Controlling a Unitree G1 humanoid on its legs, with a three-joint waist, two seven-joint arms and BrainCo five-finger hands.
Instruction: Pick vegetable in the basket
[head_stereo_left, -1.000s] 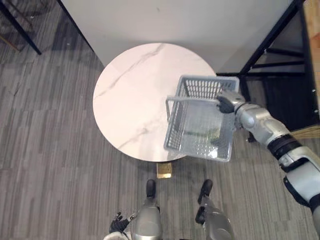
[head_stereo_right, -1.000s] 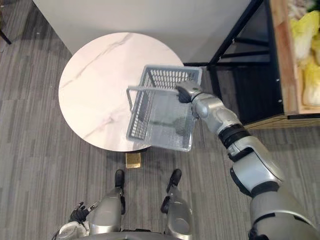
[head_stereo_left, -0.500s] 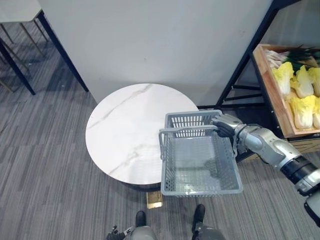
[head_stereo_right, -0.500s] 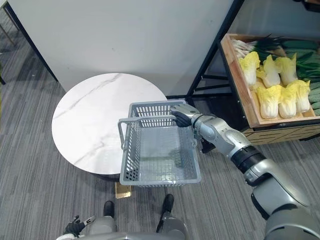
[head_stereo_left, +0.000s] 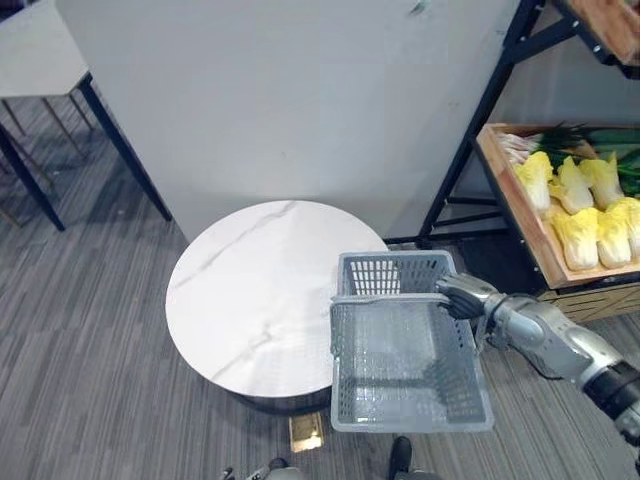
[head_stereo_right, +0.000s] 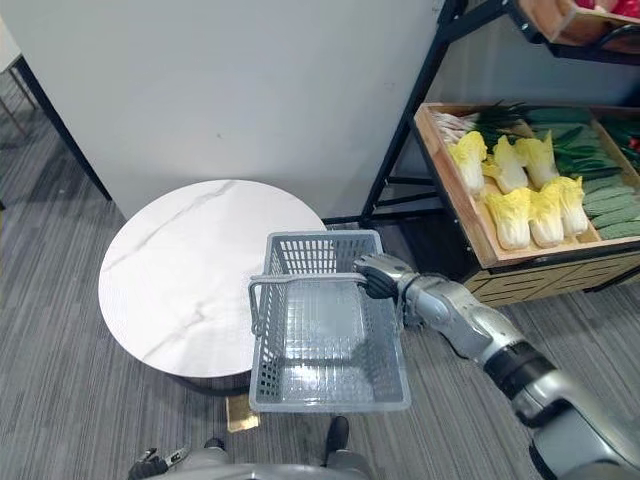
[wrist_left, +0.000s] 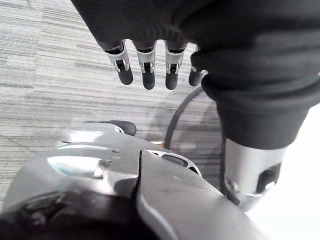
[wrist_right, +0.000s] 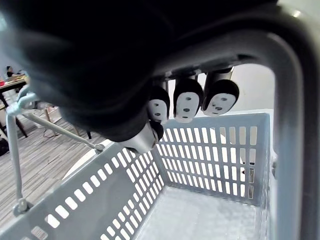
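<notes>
My right hand (head_stereo_left: 462, 297) is shut on the handle (head_stereo_left: 390, 297) of a grey plastic basket (head_stereo_left: 410, 425). The basket hangs level in the air just off the right edge of the round table, and it is empty inside. In the right wrist view my fingers (wrist_right: 187, 100) curl round the handle bar above the slotted basket wall (wrist_right: 215, 150). Yellow-green cabbages (head_stereo_right: 520, 190) lie in a wooden crate (head_stereo_right: 455, 215) on the shelf to the right, beside long green vegetables (head_stereo_right: 590, 165). My left hand (wrist_left: 145, 65) hangs low by my side with its fingers straight, over the floor.
A round white marble table (head_stereo_left: 250, 290) stands left of the basket, against a pale wall panel (head_stereo_left: 280, 90). A black metal shelf frame (head_stereo_left: 470, 150) holds the crate, with another crate (head_stereo_right: 560, 20) above. Dark table legs (head_stereo_left: 40, 160) stand at the far left on grey carpet.
The camera has tilted up, bringing the shelf and its vegetables into view. The basket went from tilted over the table's edge to hanging level beside it, still held by my right hand.
</notes>
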